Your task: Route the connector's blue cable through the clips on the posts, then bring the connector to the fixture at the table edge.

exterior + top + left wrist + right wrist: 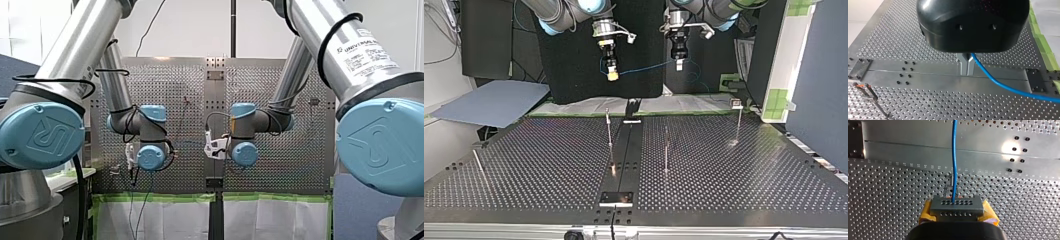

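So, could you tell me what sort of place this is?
Probably a robotics lab bench: my left arm and my right arm over a perforated table with posts, holding a blue cable and connector.

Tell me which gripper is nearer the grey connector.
Right. My right gripper is shut on the connector, held between its yellow pads. My left gripper is apart from it, shut on the blue cable further along.

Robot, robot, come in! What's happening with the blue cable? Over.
Right gripper shut on connector. Left gripper shut on blue cable. Cable off the posts, none clipped. No blocker seen.
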